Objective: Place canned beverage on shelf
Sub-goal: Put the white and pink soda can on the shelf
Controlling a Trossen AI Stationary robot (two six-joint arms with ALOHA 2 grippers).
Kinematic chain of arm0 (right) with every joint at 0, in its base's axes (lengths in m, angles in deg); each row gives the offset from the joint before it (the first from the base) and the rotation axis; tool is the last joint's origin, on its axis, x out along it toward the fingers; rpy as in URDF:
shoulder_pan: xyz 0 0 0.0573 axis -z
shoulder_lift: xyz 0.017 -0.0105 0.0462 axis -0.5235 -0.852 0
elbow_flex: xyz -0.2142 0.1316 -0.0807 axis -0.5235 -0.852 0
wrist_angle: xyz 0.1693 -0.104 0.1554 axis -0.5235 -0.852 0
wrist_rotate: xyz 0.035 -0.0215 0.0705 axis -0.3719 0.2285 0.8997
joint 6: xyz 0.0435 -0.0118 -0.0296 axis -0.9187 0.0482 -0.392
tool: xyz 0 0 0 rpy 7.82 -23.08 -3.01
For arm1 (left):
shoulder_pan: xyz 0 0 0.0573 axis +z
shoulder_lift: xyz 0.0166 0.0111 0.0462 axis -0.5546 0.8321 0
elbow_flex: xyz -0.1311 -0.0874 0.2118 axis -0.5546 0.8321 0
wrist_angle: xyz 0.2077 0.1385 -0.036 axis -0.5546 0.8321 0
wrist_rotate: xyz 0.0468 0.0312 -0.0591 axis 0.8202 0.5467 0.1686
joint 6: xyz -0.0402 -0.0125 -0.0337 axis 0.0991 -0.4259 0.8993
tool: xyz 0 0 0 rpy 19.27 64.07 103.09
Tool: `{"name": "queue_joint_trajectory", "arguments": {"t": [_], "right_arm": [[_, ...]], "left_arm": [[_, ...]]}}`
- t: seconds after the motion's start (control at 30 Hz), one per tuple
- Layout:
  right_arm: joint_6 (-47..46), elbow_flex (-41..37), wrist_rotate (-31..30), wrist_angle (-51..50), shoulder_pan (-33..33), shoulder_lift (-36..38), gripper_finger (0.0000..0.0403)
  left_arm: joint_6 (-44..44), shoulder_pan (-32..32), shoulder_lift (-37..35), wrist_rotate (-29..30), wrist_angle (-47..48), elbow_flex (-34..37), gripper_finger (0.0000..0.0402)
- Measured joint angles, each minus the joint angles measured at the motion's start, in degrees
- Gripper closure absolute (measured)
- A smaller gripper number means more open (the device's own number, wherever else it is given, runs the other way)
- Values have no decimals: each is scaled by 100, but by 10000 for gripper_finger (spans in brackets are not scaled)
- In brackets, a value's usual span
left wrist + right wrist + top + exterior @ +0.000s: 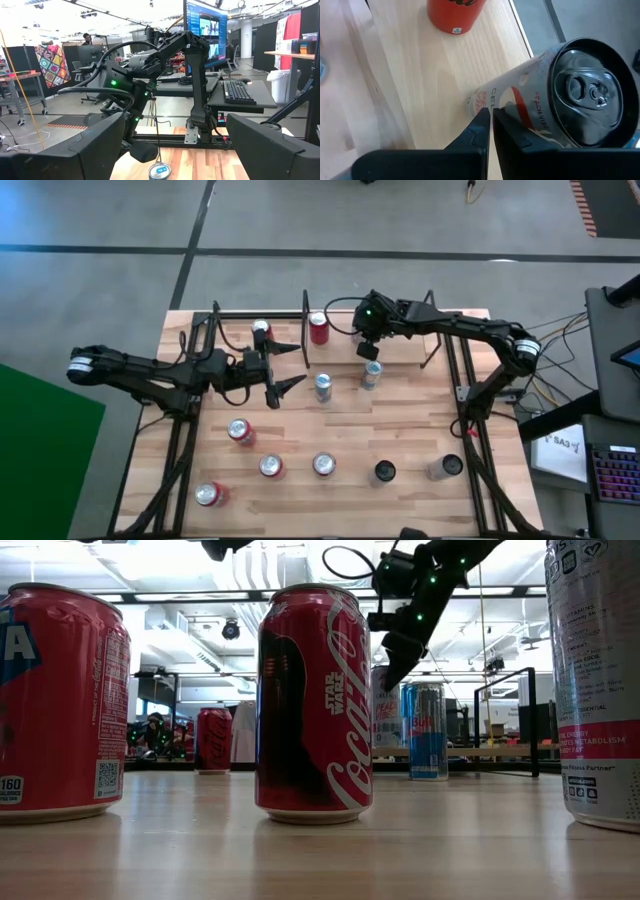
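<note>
On the pale-wood shelf [400,345], the right gripper's [490,120] fingers, nearly closed, touch a glossy white can [555,100]; the left gripper [285,367] gapes empty.

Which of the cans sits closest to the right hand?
The silver-and-blue can just below the right hand; the other silver can stands farther left, and most of the red cans lie farther off.

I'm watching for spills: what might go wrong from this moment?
1. The right pincer is shut right beside the white can, not around it; moving on might push the can over.
2. The open left pincer sits near the red can on the shelf and might knock it if it swings.
</note>
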Motion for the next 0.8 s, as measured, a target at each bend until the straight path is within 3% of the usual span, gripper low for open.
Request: {"name": "queue_joint_trajectory", "arguments": {"t": [0.3,0.8], "right_arm": [[-69,106,0,-419,-2,73,390],[82,160,-144,-148,138,62,390]], "left_arm": [[-57,1,0,0,17,0,68],[-76,2,0,0,46,0,68]]}}
